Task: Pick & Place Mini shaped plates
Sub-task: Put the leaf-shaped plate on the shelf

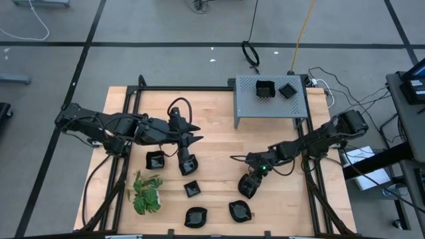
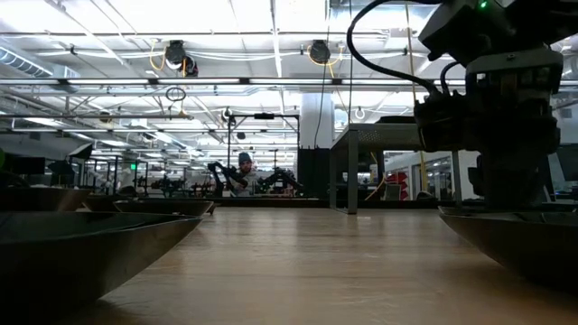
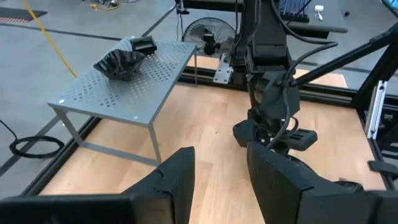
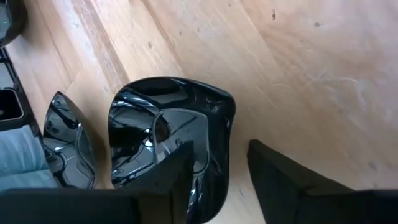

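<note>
Wooden table (image 1: 219, 143) carries the grey perforated box (image 1: 271, 99) (two mini shaped plates (image 1: 265, 87) on top). Right claw (image 1: 247, 188), fingers parted, straddles one plate's (image 4: 168, 140) rim, well below the box. Left claw (image 1: 188, 163), open, holds nothing.

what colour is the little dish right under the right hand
Glossy black: the dish mirrors its surroundings against the pale wood table. The right wrist view shows it best.

A robotics lab or industrial workshop is showing here: the wooden table (image 1: 219, 139) is sitting in a black metal frame on a grey floor crossed by taped lines, cables (image 1: 302, 30) are trailing across it, and ceiling pipes (image 2: 226, 83) and more robot arms (image 2: 271, 179) are showing behind.
</note>
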Available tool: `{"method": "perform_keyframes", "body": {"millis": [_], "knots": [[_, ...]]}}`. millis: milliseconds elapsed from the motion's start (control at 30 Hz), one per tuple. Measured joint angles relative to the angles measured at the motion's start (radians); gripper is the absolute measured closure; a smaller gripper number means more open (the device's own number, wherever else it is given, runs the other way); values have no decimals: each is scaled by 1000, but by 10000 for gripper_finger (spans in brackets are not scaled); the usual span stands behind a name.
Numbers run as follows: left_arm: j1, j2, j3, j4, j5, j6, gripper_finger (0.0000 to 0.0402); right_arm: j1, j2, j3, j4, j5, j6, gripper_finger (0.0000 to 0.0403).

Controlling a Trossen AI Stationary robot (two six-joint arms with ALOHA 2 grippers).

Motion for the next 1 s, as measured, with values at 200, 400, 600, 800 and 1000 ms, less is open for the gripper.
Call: {"method": "perform_keyframes", "body": {"millis": [200, 400, 600, 800, 1000], "knots": [[0, 0, 0, 0, 0, 50, 252, 0, -4, -1, 1, 14, -11, 355], [0, 0, 0, -2, 0, 49, 252, 0, -17, -3, 21, 13, 2, 398], [0, 0, 0, -29, 0, 49, 252, -39, -135, -2, 24, 29, -5, 402], [0, 0, 0, -49, -2, 67, 252, -127, -329, 17, 13, 147, -51, 403], [7, 0, 0, -3, -92, 145, 252, -311, -469, 112, -81, 196, -225, 403]]}}
